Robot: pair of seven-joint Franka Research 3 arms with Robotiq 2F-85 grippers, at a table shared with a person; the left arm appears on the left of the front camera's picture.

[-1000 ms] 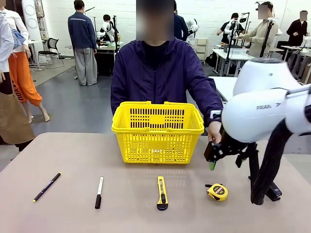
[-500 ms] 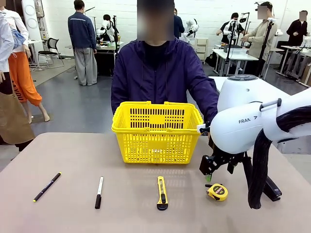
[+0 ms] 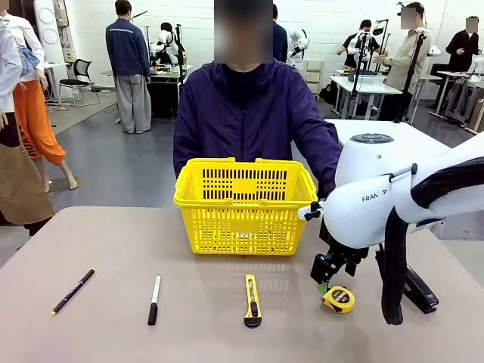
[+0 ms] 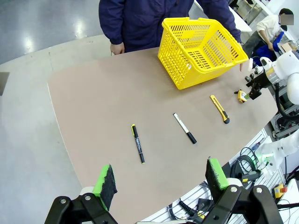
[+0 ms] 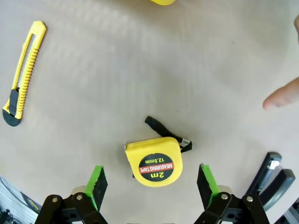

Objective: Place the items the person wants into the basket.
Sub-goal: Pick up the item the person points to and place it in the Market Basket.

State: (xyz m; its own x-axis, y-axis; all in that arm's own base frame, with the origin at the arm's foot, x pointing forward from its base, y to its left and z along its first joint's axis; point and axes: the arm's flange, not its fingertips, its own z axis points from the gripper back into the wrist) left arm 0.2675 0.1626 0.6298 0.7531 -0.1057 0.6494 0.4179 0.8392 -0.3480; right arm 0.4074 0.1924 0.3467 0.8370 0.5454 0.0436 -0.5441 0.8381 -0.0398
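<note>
Wide-spread jaws mark the right gripper (image 5: pixel 150 173), which hovers empty just over the tape measure (image 5: pixel 154 161) and grips nothing. In the right wrist view the yellow case lies flat on the table (image 3: pixel 113 249), its round label facing up, between the two green pads and close to the camera; one pad stands off each flank with bare table showing on both sides. The case is nearly as wide as it is long, so it has little long axis to line up with; its black strap trails off the far edge, away from the fingers. From the front view the jaws seem to sit a touch to the basket (image 3: pixel 246 219) side of the tape measure, so I judge a short drop with a slight shift is what the grasp calls for.

Outward from the tape measure, the stapler (image 3: pixel 417 290) lies just beside it on the robot's right, and a fingertip (image 5: pixel 280 97) of the person points in from beyond that same side. The utility knife (image 5: pixel 24 74) lies well apart on the opposite side, its length running roughly toward the basket. Farther that way lie the marker (image 4: pixel 185 128) and then the pen (image 4: pixel 138 142). The left gripper (image 4: pixel 161 177), jaws likewise apart and empty, hangs far beyond them, so the right arm is plainly the nearer one
</note>
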